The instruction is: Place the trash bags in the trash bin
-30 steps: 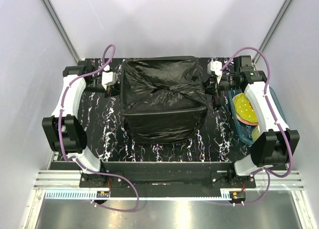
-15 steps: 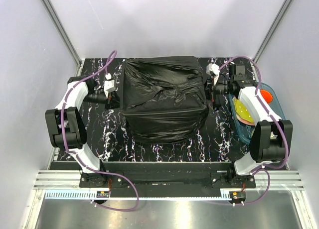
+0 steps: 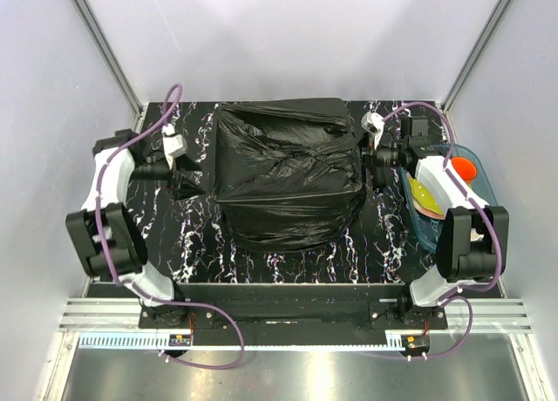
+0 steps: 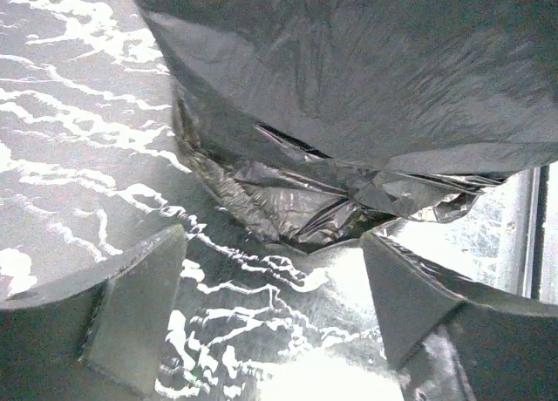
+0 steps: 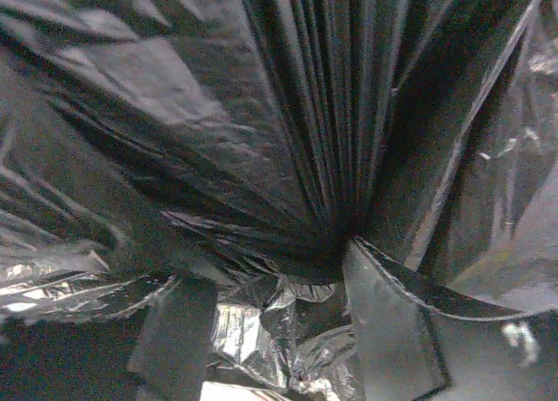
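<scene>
Trash bag is seen draped over the hidden trash bin mid-table, left gripper parted and empty, right gripper parted around loose film, which could be snagged and dragged off if withdrawn.

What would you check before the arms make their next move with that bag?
1. Left fingers open, nothing between them: ok.
2. Right fingers free of the trash bag: cannot tell; they are apart, but film bunches between them.
3. Bin opening in sight: not ok; the bag covers it all.
4. Right arm clear of the blue tray: cannot tell; it hangs above it.
</scene>
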`<state>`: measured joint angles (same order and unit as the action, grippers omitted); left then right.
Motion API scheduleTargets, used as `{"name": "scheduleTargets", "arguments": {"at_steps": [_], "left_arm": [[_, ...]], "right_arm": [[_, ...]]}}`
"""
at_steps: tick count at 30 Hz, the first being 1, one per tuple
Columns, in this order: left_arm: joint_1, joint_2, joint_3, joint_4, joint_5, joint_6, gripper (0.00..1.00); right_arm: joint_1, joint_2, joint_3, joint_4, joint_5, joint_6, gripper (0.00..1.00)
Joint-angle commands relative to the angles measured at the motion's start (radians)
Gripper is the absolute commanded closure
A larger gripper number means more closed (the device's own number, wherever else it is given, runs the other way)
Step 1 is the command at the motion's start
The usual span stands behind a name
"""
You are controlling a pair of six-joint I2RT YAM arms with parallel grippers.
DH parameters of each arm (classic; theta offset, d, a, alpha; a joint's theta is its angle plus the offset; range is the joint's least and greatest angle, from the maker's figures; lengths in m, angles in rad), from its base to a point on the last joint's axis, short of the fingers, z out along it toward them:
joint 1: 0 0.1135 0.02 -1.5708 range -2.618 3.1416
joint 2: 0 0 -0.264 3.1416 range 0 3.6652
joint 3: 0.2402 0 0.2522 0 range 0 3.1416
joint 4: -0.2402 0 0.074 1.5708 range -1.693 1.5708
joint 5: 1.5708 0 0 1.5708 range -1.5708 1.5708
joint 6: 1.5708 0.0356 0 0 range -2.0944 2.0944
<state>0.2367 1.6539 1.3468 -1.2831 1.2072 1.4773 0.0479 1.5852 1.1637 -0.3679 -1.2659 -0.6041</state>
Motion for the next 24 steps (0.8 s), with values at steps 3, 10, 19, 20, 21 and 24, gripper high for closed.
{"name": "scheduleTargets", "arguments": {"at_steps": [3, 10, 19, 20, 21, 24], "left_arm": [[0.059, -0.247, 0.057, 0.259, -0.136, -0.318, 0.01], [0.125, -0.393, -0.043, 0.605, 0.026, -0.561, 0.01], [-0.023, -0.292, -0.032, 0.194, 0.213, -0.007, 0.02], [-0.049, -0.281, -0.032, 0.183, 0.225, 0.003, 0.02], [-0.062, -0.278, -0.031, 0.179, 0.239, 0.003, 0.02], [-0.088, -0.258, -0.011, 0.142, 0.317, 0.027, 0.02]], "right_arm": [[-0.023, -0.065, 0.085, -0.155, 0.129, -0.032, 0.21], [-0.043, -0.093, 0.174, -0.331, 0.183, -0.144, 0.15], [-0.068, -0.073, 0.324, -0.549, 0.105, -0.334, 0.15], [-0.066, -0.071, 0.336, -0.583, 0.1, -0.35, 0.15], [-0.065, -0.07, 0.347, -0.594, 0.094, -0.362, 0.15], [-0.054, -0.068, 0.379, -0.629, 0.079, -0.41, 0.16]]}}
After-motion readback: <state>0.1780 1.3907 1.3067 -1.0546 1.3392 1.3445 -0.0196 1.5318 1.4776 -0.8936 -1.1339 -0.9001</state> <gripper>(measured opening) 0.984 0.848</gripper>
